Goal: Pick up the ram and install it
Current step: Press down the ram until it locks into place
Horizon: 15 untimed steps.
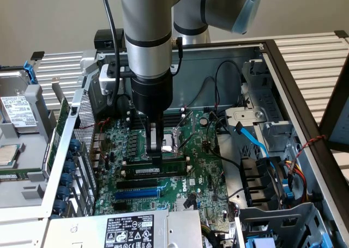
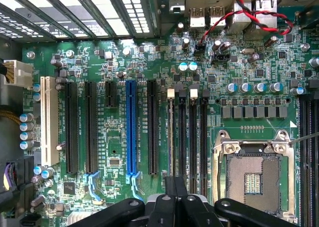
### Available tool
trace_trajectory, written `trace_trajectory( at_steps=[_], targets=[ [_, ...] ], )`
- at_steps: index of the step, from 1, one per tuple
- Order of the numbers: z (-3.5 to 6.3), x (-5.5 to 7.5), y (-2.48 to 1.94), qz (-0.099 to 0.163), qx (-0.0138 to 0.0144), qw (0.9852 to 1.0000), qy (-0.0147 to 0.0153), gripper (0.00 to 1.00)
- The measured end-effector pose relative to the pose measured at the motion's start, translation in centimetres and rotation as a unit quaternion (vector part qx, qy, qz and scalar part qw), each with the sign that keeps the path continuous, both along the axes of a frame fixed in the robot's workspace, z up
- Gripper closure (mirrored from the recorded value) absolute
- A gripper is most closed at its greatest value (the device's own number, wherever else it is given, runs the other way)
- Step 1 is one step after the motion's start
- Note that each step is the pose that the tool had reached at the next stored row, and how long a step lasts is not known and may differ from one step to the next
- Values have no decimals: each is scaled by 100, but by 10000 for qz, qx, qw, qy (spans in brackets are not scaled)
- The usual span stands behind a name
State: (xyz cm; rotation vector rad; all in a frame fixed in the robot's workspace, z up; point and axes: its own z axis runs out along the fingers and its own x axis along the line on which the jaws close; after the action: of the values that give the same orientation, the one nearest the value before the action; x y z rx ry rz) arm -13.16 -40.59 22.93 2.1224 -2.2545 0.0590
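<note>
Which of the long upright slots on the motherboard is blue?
The blue expansion slot, the single coloured one, standing between black slots, with a white slot farther off.

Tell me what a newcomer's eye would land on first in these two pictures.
The silver robot arm plunges into the open computer case, its shut pincer pressing on the ram, which lies along a black memory slot mid-board. In the wrist view, the bright blue expansion slot stands out among black slots, with the bare CPU socket beside the memory slots.

My closed gripper [image 2: 174, 184] sits on the thin ram [image 2: 171, 137], upright in its black slot, blue slot [image 2: 131, 132] beside.
</note>
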Motion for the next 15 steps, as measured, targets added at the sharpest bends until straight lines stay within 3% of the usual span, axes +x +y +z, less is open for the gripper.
trace_trajectory(
  at_steps=[15],
  targets=[
    [0, 0, 0, 0, 0, 10000, 0, 90]
  ],
)
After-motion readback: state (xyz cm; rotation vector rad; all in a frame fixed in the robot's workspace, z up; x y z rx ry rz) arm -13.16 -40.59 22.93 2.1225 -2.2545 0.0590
